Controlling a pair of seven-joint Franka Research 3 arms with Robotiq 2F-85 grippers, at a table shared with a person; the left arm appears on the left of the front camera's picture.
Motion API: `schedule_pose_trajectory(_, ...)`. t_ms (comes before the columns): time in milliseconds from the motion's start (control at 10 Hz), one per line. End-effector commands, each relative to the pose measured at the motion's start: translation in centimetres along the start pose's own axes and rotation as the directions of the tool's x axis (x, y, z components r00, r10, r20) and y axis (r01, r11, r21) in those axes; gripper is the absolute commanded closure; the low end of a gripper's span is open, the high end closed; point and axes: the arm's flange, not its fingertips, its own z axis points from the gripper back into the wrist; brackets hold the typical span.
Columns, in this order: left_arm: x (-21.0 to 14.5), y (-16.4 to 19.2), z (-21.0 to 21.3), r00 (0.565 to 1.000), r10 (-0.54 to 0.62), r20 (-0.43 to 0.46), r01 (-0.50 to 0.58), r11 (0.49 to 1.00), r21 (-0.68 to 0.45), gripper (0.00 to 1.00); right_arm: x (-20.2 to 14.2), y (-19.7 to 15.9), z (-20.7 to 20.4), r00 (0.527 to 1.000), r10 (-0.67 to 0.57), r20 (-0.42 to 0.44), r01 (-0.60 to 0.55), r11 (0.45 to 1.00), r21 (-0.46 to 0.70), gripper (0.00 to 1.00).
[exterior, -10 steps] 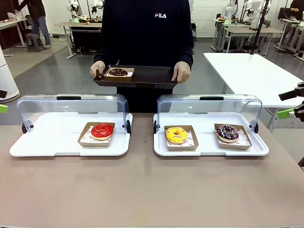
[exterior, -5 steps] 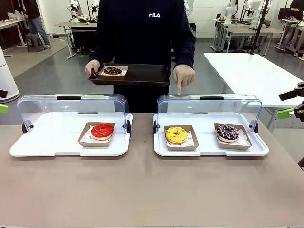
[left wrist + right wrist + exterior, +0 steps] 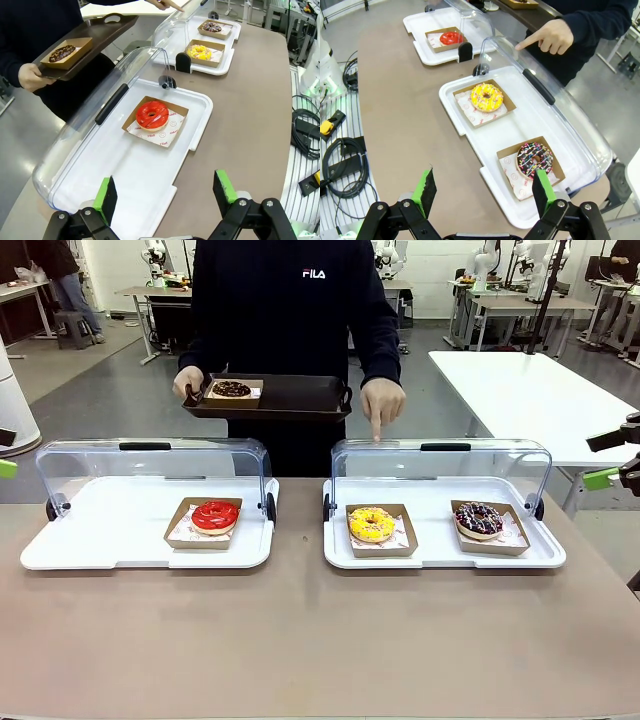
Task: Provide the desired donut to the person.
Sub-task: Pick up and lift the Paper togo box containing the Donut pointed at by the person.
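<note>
A: Yellow donut (image 3: pixel 371 525) sat in its paper tray, left spot of the right display case (image 3: pixel 440 554), lid raised behind it; sprinkled donut (image 3: pixel 479 519) beside it; red donut (image 3: pixel 215 515) in the other case

B: Change since a second ago?

A: Person's hand (image 3: pixel 383 400) had left the dark serving tray (image 3: pixel 290 397); it pointed down at the lid, right above the yellow one; other hand carried the tray alone

B: Request read as yellow, then; grippers?

A: Left gripper (image 3: pixel 165 192) and right gripper (image 3: pixel 482 192) both spread wide, empty, short of the cases; pick not yet begun
</note>
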Motion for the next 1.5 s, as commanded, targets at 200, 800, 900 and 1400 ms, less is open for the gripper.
schedule_pose_trajectory(200,0.2,0.0,0.0,1.0,0.004,0.009,-0.004,1.0,0.015,0.0,-0.1,-0.3,-0.3,1.0,0.008,0.029,-0.008,1.0,0.01,0.0)
schedule_pose_trajectory(800,0.2,0.0,0.0,1.0,0.004,0.009,-0.004,1.0,0.015,0.0,0.0,0.0,0.0,1.0,0.0,0.0,0.0,1.0,0.0,0.0)
schedule_pose_trajectory(900,0.2,0.0,0.0,1.0,0.004,0.009,-0.004,1.0,0.015,0.0,3.1,0.7,-1.8,0.989,0.124,-0.083,-0.122,0.992,0.028,0.0)
schedule_pose_trajectory(1400,0.2,0.0,0.0,1.0,0.004,0.009,-0.004,1.0,0.015,0.0,8.2,2.9,-22.3,0.813,0.431,-0.392,-0.393,0.902,0.178,0.0)
